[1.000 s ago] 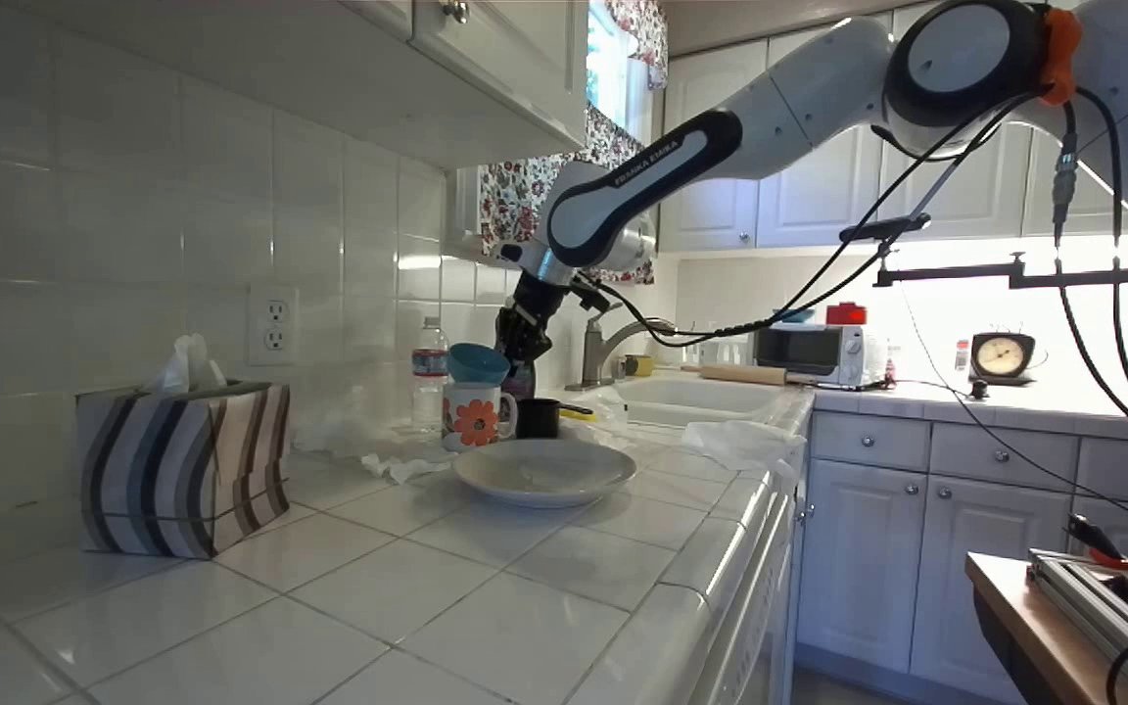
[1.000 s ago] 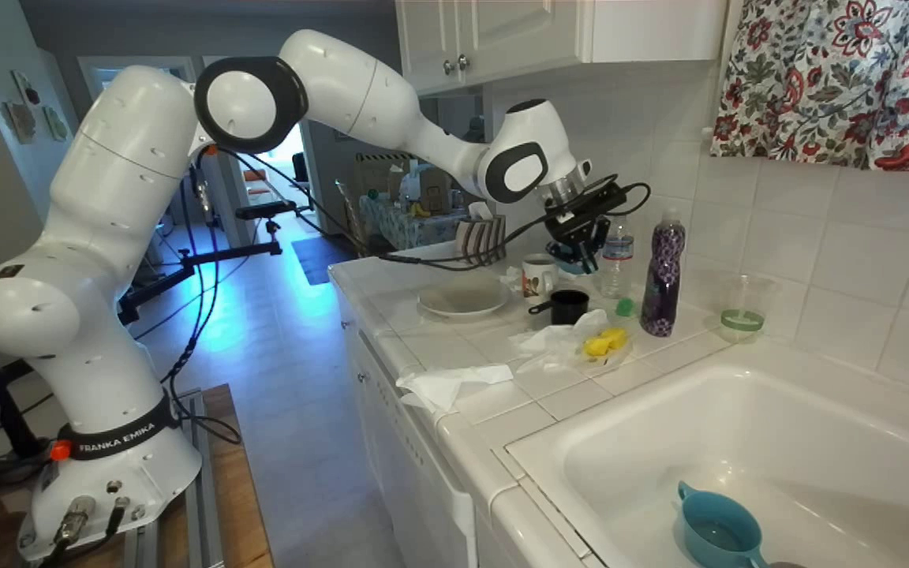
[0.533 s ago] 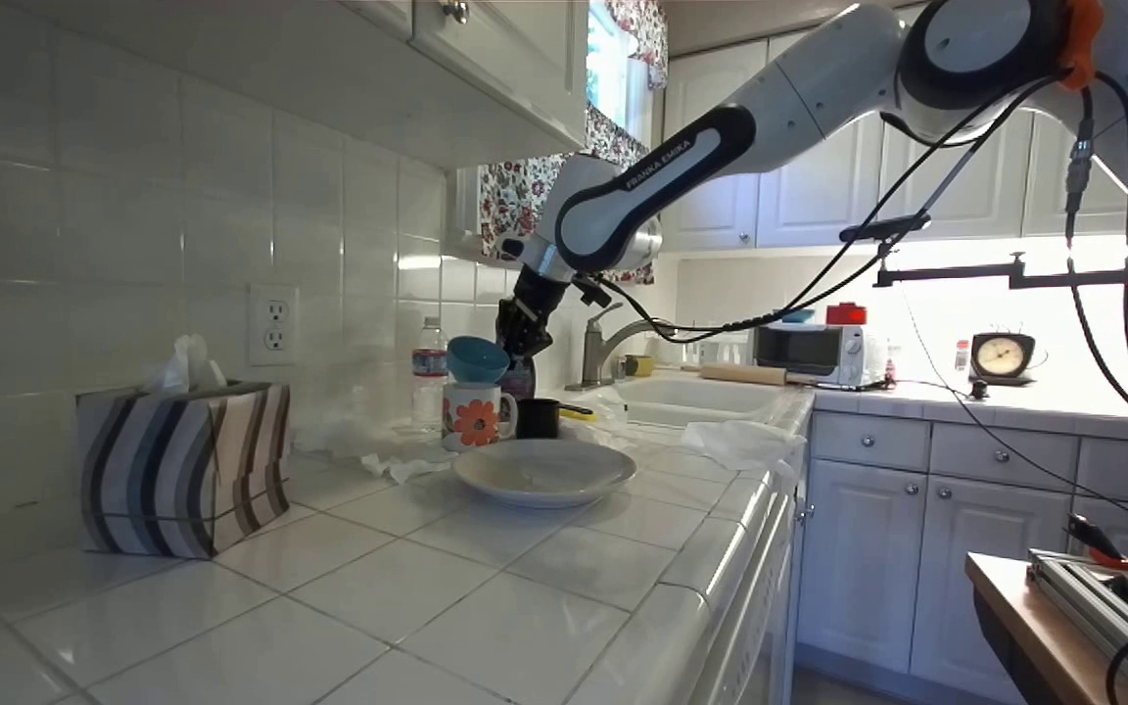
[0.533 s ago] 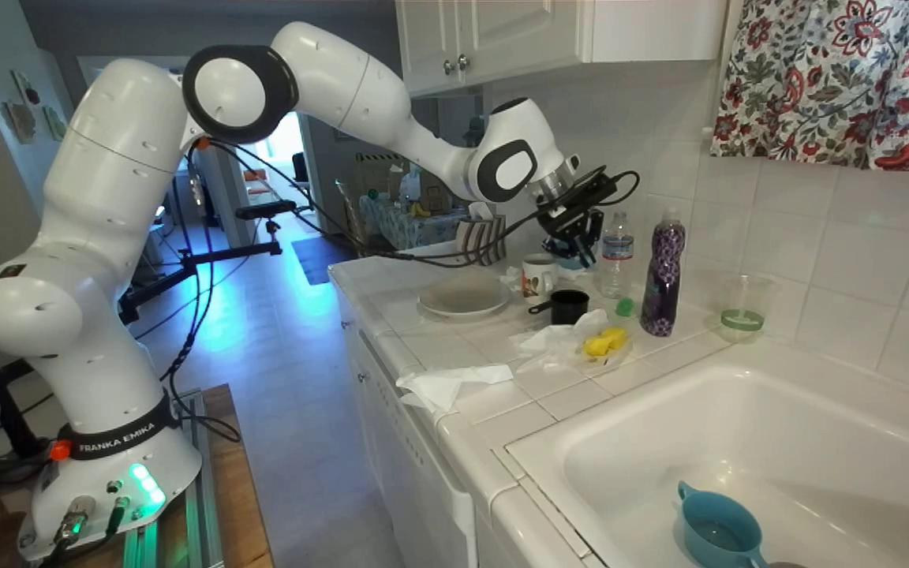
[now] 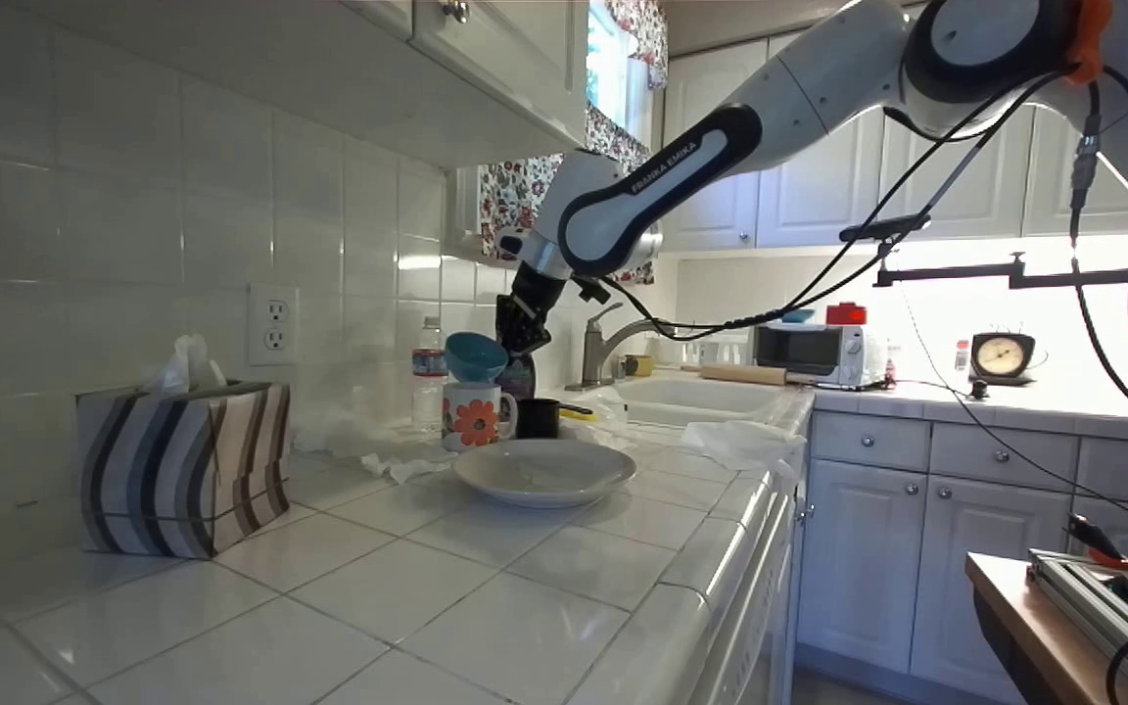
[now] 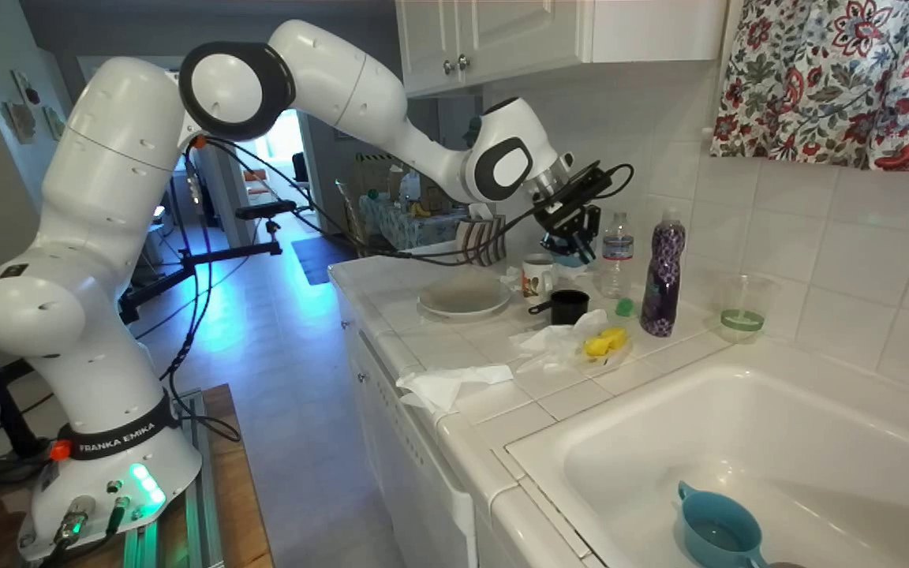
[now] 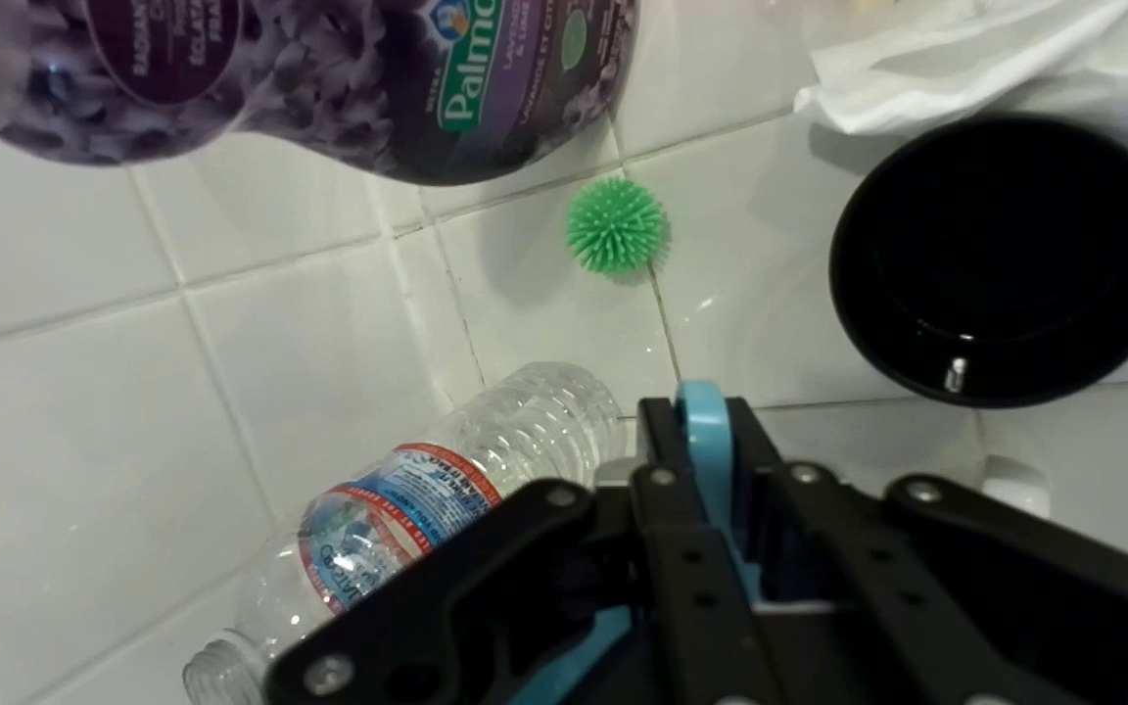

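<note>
My gripper (image 7: pixel 699 409) is shut on the handle of a blue cup (image 7: pixel 709 441), which shows between its fingers in the wrist view. In an exterior view the blue cup (image 5: pixel 476 357) hangs tilted just above a white mug with an orange flower (image 5: pixel 476 421); whether they touch I cannot tell. Much of the cup hides behind my gripper (image 6: pixel 577 251) in an exterior view. A clear water bottle (image 7: pixel 427 509) stands close beside the fingers. Near it are a green spiky ball (image 7: pixel 615 225), a black cup with a handle (image 7: pixel 995 259) and a purple soap bottle (image 7: pixel 329 78).
A white plate (image 5: pixel 544 475) and a striped tissue box (image 5: pixel 182 470) are on the tiled counter. Crumpled paper (image 6: pixel 454 384) and a yellow item (image 6: pixel 606 341) lie by the sink (image 6: pixel 565 426). Another blue cup (image 6: pixel 719 525) sits inside it. A cabinet (image 5: pixel 505 69) hangs overhead.
My gripper has drawn back and risen slightly with the blue cup. In an exterior view the cup has lifted a little above the mug and leans more. The other things stay put.
</note>
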Motion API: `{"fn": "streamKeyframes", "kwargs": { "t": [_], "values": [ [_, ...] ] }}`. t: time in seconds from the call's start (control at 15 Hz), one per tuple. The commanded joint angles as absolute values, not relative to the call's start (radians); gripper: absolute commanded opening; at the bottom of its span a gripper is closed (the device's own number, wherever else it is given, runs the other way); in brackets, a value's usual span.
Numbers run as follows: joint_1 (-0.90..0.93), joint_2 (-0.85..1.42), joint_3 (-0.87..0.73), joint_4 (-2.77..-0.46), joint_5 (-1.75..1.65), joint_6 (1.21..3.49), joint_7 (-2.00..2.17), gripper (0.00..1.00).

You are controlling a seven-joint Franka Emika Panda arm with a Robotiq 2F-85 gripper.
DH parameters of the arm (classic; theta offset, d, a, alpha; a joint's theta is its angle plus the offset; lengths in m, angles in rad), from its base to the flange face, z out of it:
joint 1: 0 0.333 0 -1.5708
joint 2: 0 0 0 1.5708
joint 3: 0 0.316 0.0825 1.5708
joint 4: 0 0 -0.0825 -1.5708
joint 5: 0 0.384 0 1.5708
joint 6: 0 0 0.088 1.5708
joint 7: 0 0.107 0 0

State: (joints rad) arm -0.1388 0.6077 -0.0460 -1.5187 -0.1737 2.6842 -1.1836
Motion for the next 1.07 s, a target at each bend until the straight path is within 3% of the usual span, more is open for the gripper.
{"fn": "streamKeyframes", "kwargs": {
  "t": [0.0,1.0],
  "values": [
    [-0.14,0.577,-0.038,-1.543,-0.195,2.683,-1.138,0.03],
    [-0.145,0.595,-0.002,-1.516,-0.195,2.698,-1.123,0.03]
  ]
}}
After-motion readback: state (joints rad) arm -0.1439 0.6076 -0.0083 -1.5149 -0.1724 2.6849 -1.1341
